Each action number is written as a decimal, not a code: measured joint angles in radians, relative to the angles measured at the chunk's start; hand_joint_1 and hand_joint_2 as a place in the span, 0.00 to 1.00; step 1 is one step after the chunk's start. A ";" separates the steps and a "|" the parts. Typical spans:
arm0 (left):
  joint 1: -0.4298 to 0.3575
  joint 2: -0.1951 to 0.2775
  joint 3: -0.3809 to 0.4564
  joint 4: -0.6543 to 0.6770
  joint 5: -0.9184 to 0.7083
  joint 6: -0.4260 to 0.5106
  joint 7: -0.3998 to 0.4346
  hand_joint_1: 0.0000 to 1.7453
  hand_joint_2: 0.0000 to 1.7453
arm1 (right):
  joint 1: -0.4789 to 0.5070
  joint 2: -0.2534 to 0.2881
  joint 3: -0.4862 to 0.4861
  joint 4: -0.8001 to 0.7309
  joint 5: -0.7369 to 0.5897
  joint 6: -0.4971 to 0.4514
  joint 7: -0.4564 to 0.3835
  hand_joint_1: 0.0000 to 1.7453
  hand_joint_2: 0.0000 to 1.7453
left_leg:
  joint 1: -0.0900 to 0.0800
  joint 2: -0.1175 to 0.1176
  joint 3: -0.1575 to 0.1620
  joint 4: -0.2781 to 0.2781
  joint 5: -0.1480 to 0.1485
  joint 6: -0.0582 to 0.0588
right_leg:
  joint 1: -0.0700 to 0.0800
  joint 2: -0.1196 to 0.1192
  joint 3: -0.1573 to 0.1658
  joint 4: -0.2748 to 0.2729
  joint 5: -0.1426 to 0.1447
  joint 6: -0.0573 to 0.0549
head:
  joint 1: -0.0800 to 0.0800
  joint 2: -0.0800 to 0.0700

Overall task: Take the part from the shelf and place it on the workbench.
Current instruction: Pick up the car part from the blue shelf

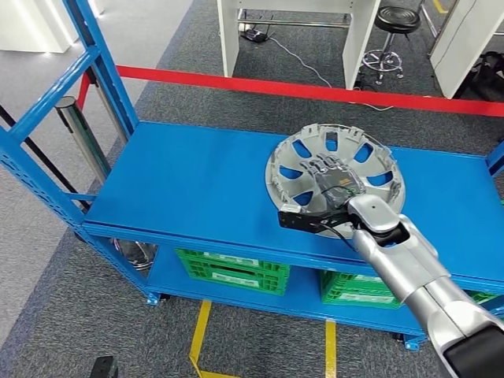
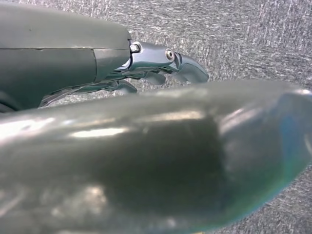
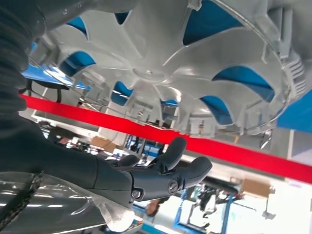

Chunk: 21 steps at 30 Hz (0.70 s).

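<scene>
The right hand (image 1: 333, 183) is stretched out flat over the middle of the hubcap (image 1: 380, 161), fingers (image 3: 184, 173) spread and nothing clasped in them, while the hubcap lies face-down on the blue shelf (image 1: 196, 185) right underneath. Down at the robot's side, the left hand (image 2: 162, 61) hangs over grey carpet (image 2: 257, 39) with its fingers gently curled and holding nothing. Beyond the right hand's fingertips, past the shelf's far edge, a red barrier tape (image 1: 250, 85) runs across, and further off stands a white workbench (image 1: 357, 35) with a stool (image 1: 395, 24) beside it.
</scene>
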 joint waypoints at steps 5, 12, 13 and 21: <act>0.000 0.000 0.000 0.000 -0.003 -0.012 0.002 0.00 0.00 | -0.043 0.002 0.029 0.036 -0.039 0.044 -0.048 0.00 1.00 | 0.000 0.000 0.000 0.001 0.000 0.000 | 0.000 0.000 0.000 0.000 0.000 0.000 | 0.000 0.000; 0.000 0.003 0.003 0.000 -0.001 -0.017 0.002 0.00 0.00 | -0.063 0.007 0.048 0.051 -0.106 0.028 -0.060 0.00 1.00 | 0.000 0.000 -0.001 0.001 0.000 0.000 | 0.000 0.000 0.000 0.000 0.000 0.000 | 0.000 0.000; 0.000 0.004 0.005 0.000 0.001 -0.017 0.002 0.00 0.00 | -0.060 0.010 0.048 0.046 -0.124 0.015 -0.054 0.00 1.00 | 0.000 0.000 -0.001 0.001 0.000 0.000 | 0.000 0.000 0.000 0.000 0.000 0.000 | 0.000 0.000; 0.001 0.004 0.028 0.000 0.014 -0.016 0.002 0.00 0.00 | -0.020 0.029 0.026 -0.075 -0.316 0.018 -0.033 0.00 1.00 | 0.000 0.000 -0.001 0.001 0.000 0.000 | 0.000 0.000 -0.001 0.000 0.000 0.000 | 0.000 0.000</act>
